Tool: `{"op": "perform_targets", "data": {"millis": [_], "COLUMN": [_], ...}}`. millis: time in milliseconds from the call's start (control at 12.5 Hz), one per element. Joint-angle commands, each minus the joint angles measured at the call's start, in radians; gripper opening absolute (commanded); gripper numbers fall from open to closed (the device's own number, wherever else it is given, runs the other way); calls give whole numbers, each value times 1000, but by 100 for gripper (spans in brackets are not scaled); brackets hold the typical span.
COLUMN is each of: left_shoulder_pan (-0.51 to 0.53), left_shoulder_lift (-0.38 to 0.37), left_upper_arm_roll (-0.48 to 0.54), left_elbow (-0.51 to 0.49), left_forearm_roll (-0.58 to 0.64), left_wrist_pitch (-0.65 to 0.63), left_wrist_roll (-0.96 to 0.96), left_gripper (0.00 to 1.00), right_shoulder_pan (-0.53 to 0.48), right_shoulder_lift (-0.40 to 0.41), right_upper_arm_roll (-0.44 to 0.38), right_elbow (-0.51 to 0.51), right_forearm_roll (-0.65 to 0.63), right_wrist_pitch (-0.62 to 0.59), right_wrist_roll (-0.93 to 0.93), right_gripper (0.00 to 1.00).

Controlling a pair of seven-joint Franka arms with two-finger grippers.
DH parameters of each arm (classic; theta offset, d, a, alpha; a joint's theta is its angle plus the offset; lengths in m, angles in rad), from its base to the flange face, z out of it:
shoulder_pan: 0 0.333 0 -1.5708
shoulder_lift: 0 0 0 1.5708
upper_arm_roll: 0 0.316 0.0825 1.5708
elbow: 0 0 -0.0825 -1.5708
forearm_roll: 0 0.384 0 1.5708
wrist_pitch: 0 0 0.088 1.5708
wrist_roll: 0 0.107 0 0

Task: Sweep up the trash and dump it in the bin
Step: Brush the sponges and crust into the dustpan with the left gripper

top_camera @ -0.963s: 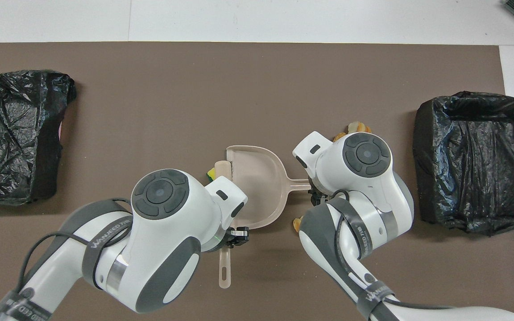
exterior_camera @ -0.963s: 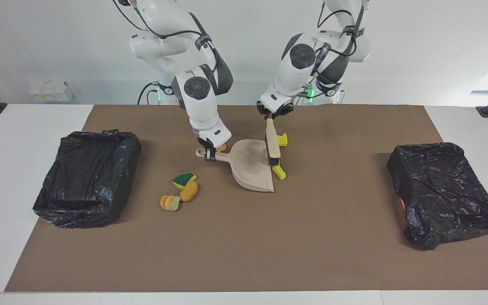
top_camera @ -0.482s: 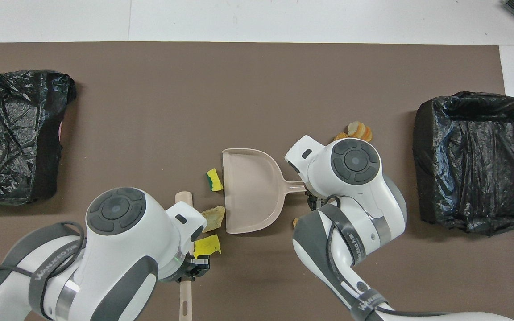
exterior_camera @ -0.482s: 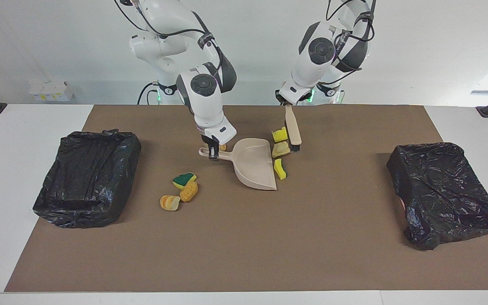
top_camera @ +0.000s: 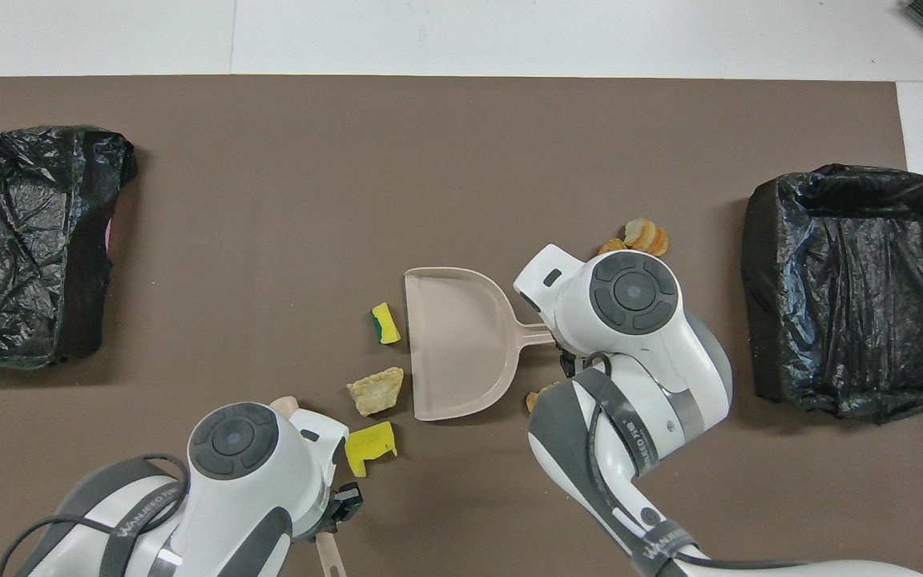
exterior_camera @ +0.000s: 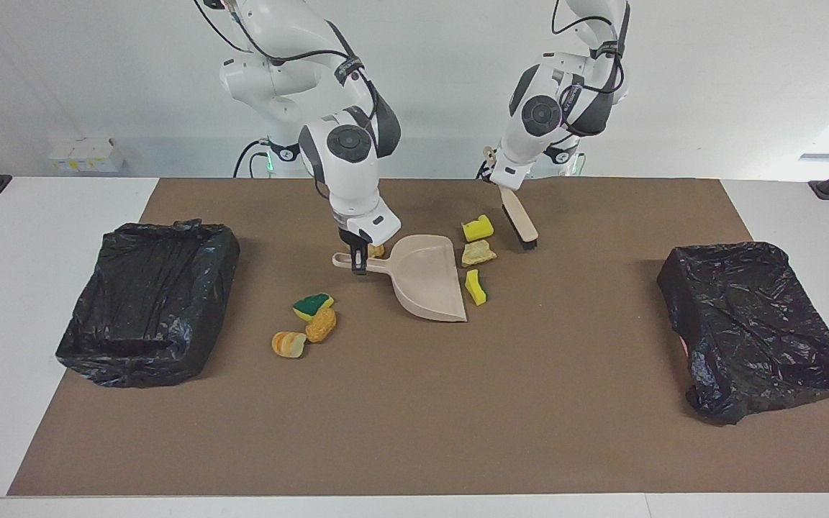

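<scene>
Trash (exterior_camera: 478, 252) lay scattered on brown mat (exterior_camera: 414, 403) around dustpan (exterior_camera: 429, 284), mouth toward left arm's end. Right gripper (exterior_camera: 359, 265) clamped its handle; left gripper (exterior_camera: 499, 183) clamped slanting brush (exterior_camera: 519, 219). White walls.

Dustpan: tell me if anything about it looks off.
The dustpan is empty: three scraps lie on the mat just outside its mouth. The left gripper holds the brush clear of them.
</scene>
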Motion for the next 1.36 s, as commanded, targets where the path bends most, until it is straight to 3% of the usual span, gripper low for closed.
{"op": "perform_targets", "data": {"millis": [0,321,722,1043,1284], "left_shoulder_pan": [-67,-52,-55,-80,-77], "left_shoulder_lift": [3,104,256,289,270], "left_upper_arm_roll": [4,6,12,4,9], "left_elbow": [-49,19,246,329,357], "left_forearm_roll": [-13,-143,-149,-148,-133], "left_wrist_pitch": [118,298,312,291,178], "left_wrist_roll": [-115,-102,81,222,234], "left_gripper": [0,0,0,0,0], "right_shoulder_pan": [-9,-9,-9,-9,-9], "right_shoulder_lift": [-28,-28,-28,-28,-28], "right_upper_arm_roll": [3,3,3,3,5], "right_elbow": [-24,-24,-23,-23,-23], "right_forearm_roll": [-43,-43,-43,-43,-43], "right_wrist_pitch": [-22,-22,-21,-21,-21], "right_wrist_roll": [3,3,3,3,5], "right_gripper": [0,0,0,0,0]}}
